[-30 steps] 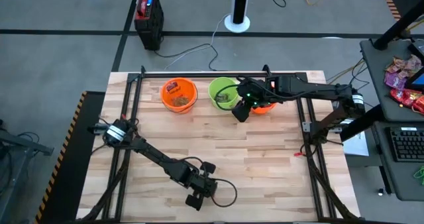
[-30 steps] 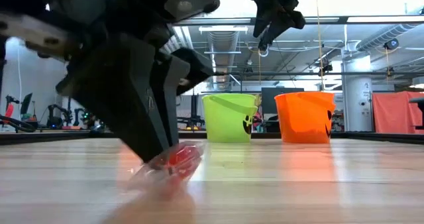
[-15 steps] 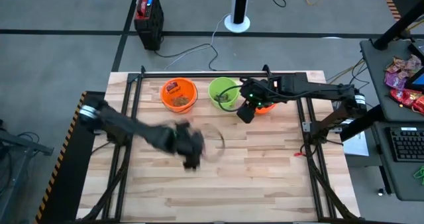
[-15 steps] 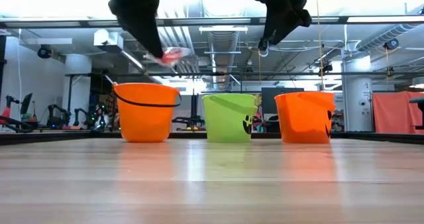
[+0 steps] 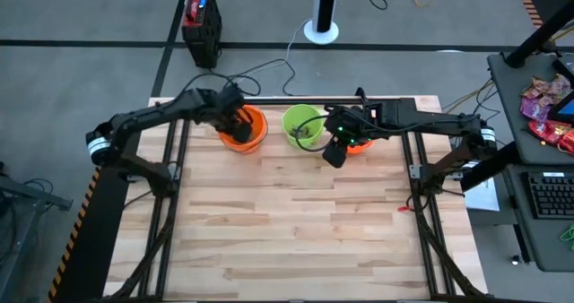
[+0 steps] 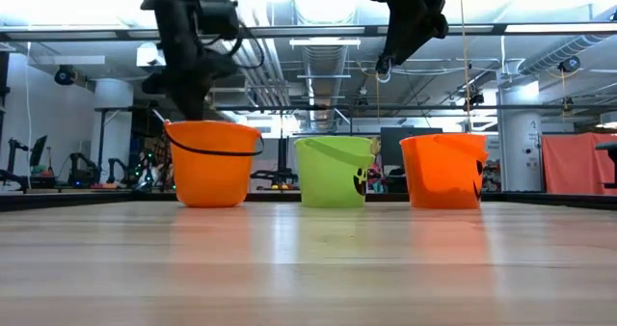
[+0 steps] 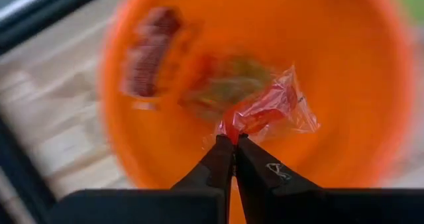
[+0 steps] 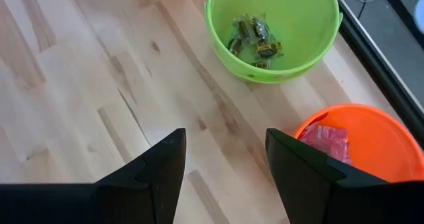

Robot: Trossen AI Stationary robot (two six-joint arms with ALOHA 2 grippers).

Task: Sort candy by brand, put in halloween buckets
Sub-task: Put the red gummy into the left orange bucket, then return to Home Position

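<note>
Three buckets stand along the table's far edge: a left orange one (image 5: 243, 128), a lime green one (image 5: 303, 125) holding small green-and-brown candies (image 8: 254, 38), and a right orange one (image 8: 358, 141) holding a pink packet (image 8: 324, 141). My left gripper (image 7: 233, 141) hangs over the left orange bucket (image 7: 265, 65), shut on a red candy in clear wrapper (image 7: 265, 111). My right gripper (image 8: 225, 164) is open and empty above the table, between the green and right orange buckets. My left gripper pinches one end of the clear wrapper (image 7: 228, 130) between its two fingertips, from above. The red candy hangs clear over the inside of the left orange bucket, above the sweets lying in it.
The left orange bucket holds a red packet (image 7: 149, 48) and small green-brown pieces (image 7: 228, 85). A heap of pink and red packets (image 5: 549, 106) lies on a side desk by a keyboard (image 5: 549, 194). Bare wooden tabletop (image 5: 296, 222) stretches toward the near edge.
My left gripper has lifted the red candy off the near part of the table and swung fast up and toward the far edge, ending over the left orange bucket, still shut on the wrapper. My right arm has kept still.
</note>
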